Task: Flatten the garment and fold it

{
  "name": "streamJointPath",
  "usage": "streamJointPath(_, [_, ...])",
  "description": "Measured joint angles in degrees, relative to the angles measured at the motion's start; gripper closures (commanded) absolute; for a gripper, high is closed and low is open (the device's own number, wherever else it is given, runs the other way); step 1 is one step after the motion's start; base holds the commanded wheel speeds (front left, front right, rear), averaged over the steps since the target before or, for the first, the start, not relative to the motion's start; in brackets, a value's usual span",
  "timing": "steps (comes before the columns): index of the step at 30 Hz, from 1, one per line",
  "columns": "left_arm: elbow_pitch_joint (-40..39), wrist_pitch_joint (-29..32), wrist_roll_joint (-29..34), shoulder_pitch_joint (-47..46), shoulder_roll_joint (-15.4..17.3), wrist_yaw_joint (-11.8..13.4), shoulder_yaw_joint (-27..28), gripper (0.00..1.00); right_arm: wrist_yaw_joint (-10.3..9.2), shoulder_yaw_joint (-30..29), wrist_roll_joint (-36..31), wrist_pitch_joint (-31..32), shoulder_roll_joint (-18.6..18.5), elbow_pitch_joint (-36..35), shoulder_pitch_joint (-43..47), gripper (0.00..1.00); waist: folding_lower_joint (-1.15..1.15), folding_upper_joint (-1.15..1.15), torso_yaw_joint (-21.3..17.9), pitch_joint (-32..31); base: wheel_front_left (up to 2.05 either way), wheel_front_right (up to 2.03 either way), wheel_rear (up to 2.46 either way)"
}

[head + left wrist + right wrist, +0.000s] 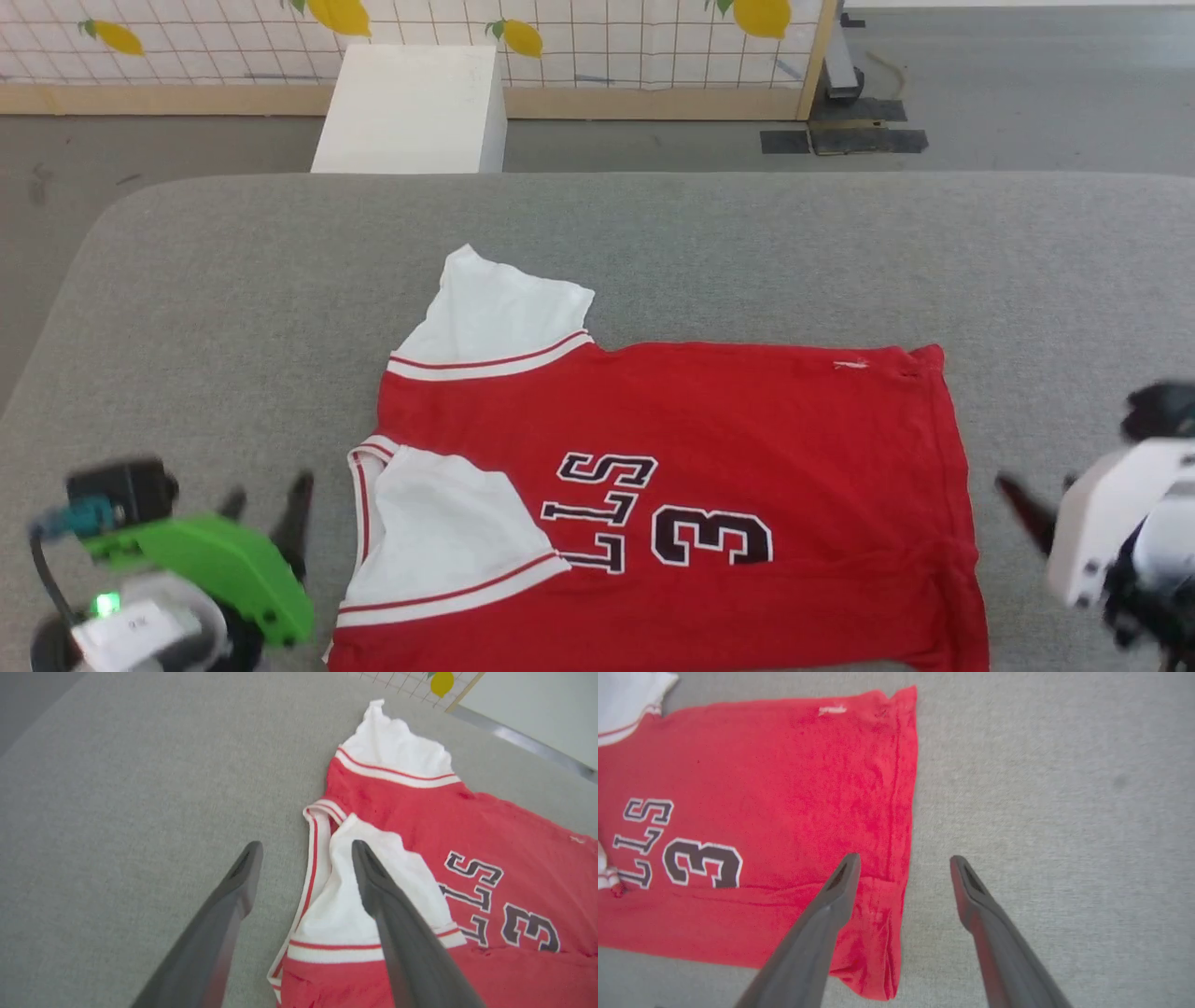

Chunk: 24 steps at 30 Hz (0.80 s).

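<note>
Shirt (672,485): a red jersey lying chest-up on the grey counter (653,243), spread mostly flat. The collar end points to the robot's left and the hem (948,467) to its right, so the black lettering and the "3" read sideways in the head view.

Far sleeve (490,317): white, sticking out away from the robot onto bare counter.

Near sleeve (439,523): white, folded inward over the red chest, its striped cuff just beside the letters.

We note a crease running along the near side below the number. The near hem corner looks doubled over (right wrist view), though we cannot be sure how many layers lie there.

Left tool (269,495): fingers spread wide, nothing between them. In its wrist view (306,844) one finger sits over bare counter and the other over the near sleeve. It is not touching either.

Right tool (1036,499): blurred in the head view, just beside the hem. Its wrist view (905,857) shows the fingers wide apart and empty, one over the hem corner and one over bare counter.

Beyond the counter, a white box (411,107) stands on the floor in front of a lemon-print panel (597,37).
</note>
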Motion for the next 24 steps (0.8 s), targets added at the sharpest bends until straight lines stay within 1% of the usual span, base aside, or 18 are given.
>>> streamJointPath(2, [-0.1, -1.8, 2.1, -3.7, 0.6, -1.2, 0.0, 0.0, 0.0, -1.7, -1.1, -2.6, 0.1, -0.5, -3.1, 0.0, 0.0, 0.0, -0.1, 0.3, 0.0, 0.0, 0.0])
streamJointPath(4, [1.2, -4.6, 3.7, -8.2, 0.5, -2.8, -0.3, 0.0, 0.0, -2.7, -2.0, -5.4, 0.3, -0.7, -6.5, 0.0, 0.0, 0.0, -0.2, 1.0, 0.0, 0.0, 0.0])
streamJointPath(8, [7.0, -9.8, 7.1, -16.3, -1.0, -6.3, -2.0, 0.0, 0.0, -2.9, -2.8, -7.8, 0.4, 0.3, -11.9, 0.0, 0.0, 0.0, -0.4, 2.8, 0.0, 0.0, 0.0])
streamJointPath(11, [12.6, -13.4, 8.7, -23.1, -3.7, -9.2, -3.9, 0.0, 0.0, -2.5, -2.9, -8.3, 0.0, 1.7, -15.1, 0.0, 0.0, 0.0, -0.6, 4.9, 0.0, 0.0, 0.0])
streamJointPath(14, [17.9, -15.7, 9.9, -29.5, -6.0, -11.4, -5.6, 0.0, 0.0, -1.6, -2.9, -8.2, -0.5, 2.1, -17.8, 0.0, 0.0, 0.0, -0.7, 7.2, 0.0, 0.0, 0.0])
streamJointPath(17, [23.9, -16.3, 9.9, -36.4, -8.4, -13.4, -6.6, 0.0, 0.0, -0.6, -2.9, -7.6, -1.3, 2.1, -19.5, 0.0, 0.0, 0.0, -0.8, 9.9, 0.0, 0.0, 0.0])
streamJointPath(19, [28.4, -15.3, 9.9, -40.9, -9.8, -14.3, -7.5, 0.0, 0.0, -0.4, -2.9, -7.0, -1.5, 1.8, -20.0, 0.0, 0.0, 0.0, -0.8, 11.7, 0.0, 0.0, 0.0])
streamJointPath(20, [35.8, -12.0, 9.3, -48.0, -12.0, -15.3, -8.5, 0.0, 0.0, 0.2, -2.8, -5.9, -2.1, 1.1, -20.2, 0.0, 0.01, 0.0, -0.8, 14.5, 0.0, 0.0, 0.0])
streamJointPath(23, [43.1, -5.8, 8.8, -54.1, -13.5, -15.2, -9.7, 0.0, 0.0, 0.8, -2.7, -5.3, -2.4, 0.2, -20.2, 0.0, 0.02, 0.0, -0.7, 17.1, 0.0, 0.0, 0.0])
streamJointPath(24, [45.7, -2.5, 8.7, -56.1, -13.7, -15.1, -10.3, 0.0, 0.0, 0.9, -2.7, -5.1, -2.5, -0.1, -20.2, 0.0, 0.02, 0.0, -0.7, 17.9, 0.0, 0.0, 0.0])
